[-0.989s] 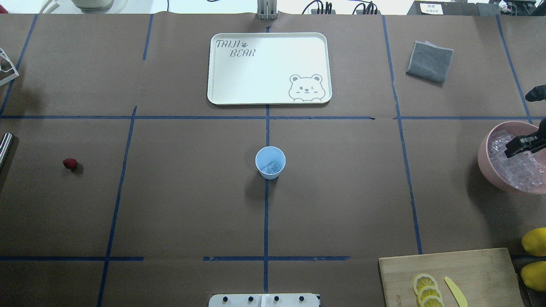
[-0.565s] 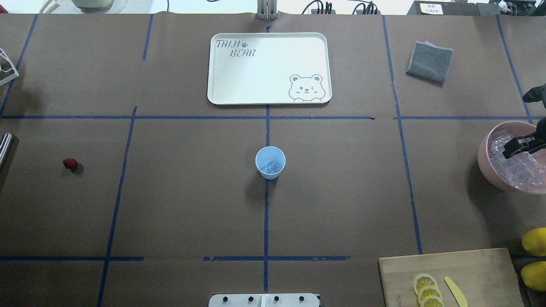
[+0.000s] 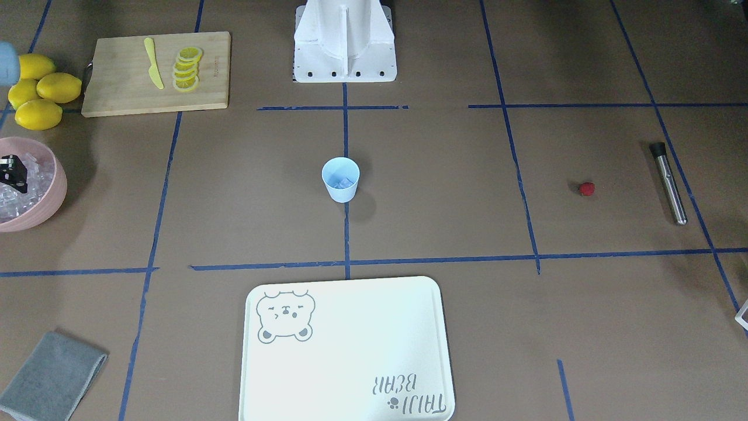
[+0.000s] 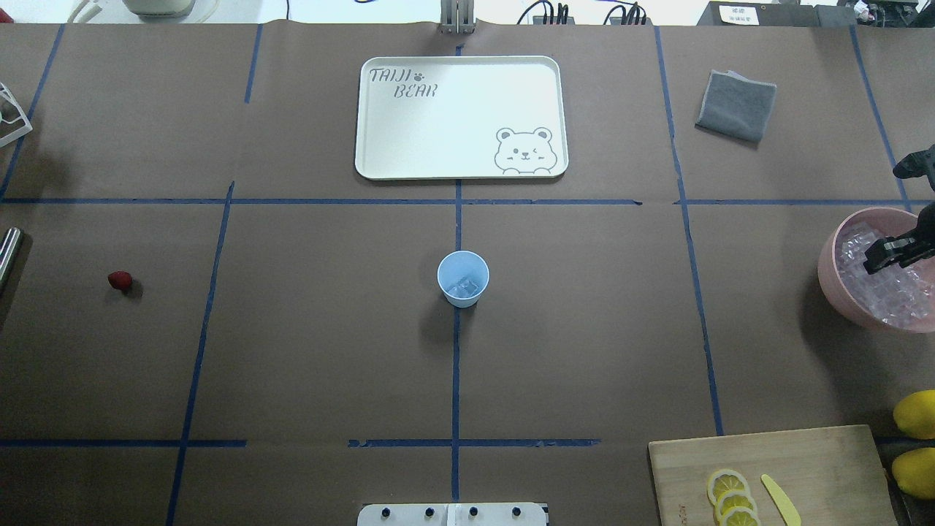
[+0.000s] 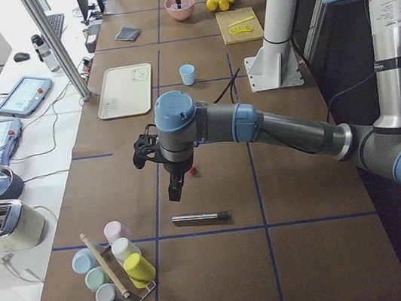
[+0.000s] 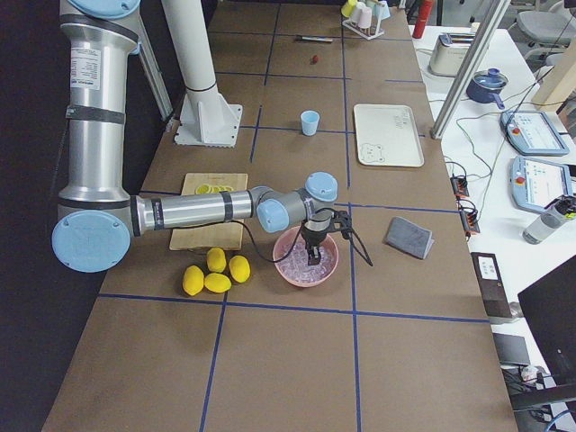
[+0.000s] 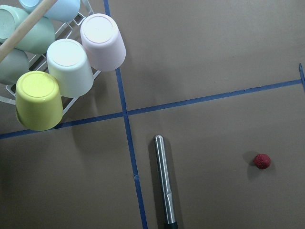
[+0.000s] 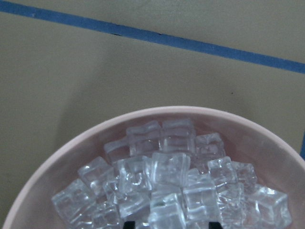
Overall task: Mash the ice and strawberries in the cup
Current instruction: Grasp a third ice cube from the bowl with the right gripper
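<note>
Gripper (image 4: pixel 880 256) (right) parted, tips among ice (image 8: pixel 167 191).

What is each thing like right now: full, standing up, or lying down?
cup: upright, some ice inside
strawberry: whole, lying loose
pink bowl: upright, heaped with ice
right pincer: open, down over the bowl's ice
left pincer: in the air, open or shut unclear
metal rod: lying flat
cloth: folded
lemon slices: cut, overlapping in a row

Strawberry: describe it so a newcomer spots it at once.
Start at the pale-blue cup mid-table and go toward the robot's left end. The strawberry lies alone on the brown paper, short of the steel rod. It is the only small, round, red thing there.
</note>
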Controlling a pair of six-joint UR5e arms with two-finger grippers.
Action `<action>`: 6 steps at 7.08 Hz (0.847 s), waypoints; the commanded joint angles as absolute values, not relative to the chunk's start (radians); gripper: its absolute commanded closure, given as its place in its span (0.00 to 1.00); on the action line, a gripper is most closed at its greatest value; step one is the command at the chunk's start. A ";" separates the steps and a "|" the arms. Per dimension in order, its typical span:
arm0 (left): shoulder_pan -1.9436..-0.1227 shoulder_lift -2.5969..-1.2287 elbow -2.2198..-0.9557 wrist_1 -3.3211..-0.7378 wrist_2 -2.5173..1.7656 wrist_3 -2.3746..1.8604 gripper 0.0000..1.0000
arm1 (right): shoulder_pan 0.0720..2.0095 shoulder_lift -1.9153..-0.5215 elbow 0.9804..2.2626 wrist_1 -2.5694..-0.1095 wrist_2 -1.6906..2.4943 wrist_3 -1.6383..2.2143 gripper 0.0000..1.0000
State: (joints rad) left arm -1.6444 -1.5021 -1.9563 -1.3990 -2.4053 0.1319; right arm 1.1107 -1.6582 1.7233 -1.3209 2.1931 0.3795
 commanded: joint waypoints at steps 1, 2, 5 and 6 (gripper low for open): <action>-1.644 -1.502 -1.957 -1.397 -2.405 0.132 0.00 | 1.111 -1.667 1.727 -1.319 2.194 0.379 0.94; -1.644 -1.502 -1.957 -1.397 -2.405 0.132 0.00 | 1.112 -1.667 1.736 -1.321 2.198 0.379 1.00; -1.644 -1.502 -1.957 -1.397 -2.405 0.132 0.00 | 1.149 -1.669 1.866 -1.400 2.226 0.379 1.00; -1.644 -1.502 -1.959 -1.397 -2.405 0.132 0.00 | 1.166 -1.664 1.964 -1.492 2.227 0.380 1.00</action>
